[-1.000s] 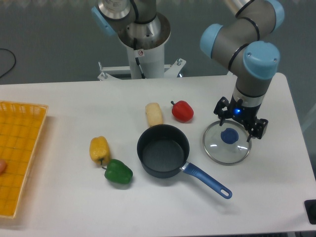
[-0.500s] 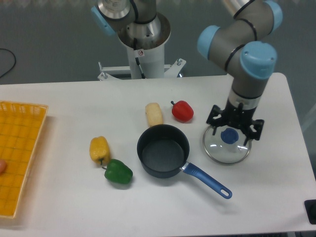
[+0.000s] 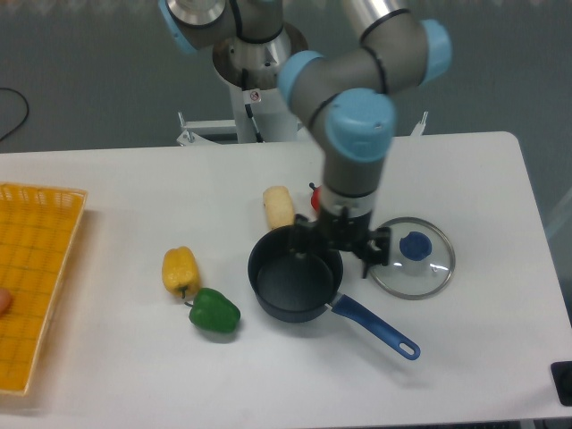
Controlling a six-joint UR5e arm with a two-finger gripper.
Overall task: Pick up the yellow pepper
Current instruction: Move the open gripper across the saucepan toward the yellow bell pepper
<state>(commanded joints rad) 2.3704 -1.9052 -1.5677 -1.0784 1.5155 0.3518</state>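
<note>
Yellow pepper (image 3: 180,270) touches the green pepper (image 3: 214,311); empty pincer (image 3: 337,247) spread wide above the pan (image 3: 295,286).

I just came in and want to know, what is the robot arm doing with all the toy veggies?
It is going after the yellow pepper, which sits untouched beside the green pepper. The gripper holds nothing and hangs over the dark pot, partway between the glass lid and the peppers.

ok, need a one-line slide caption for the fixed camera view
Open hand above the dark pan, empty, right of the yellow pepper beside the green pepper.
</note>
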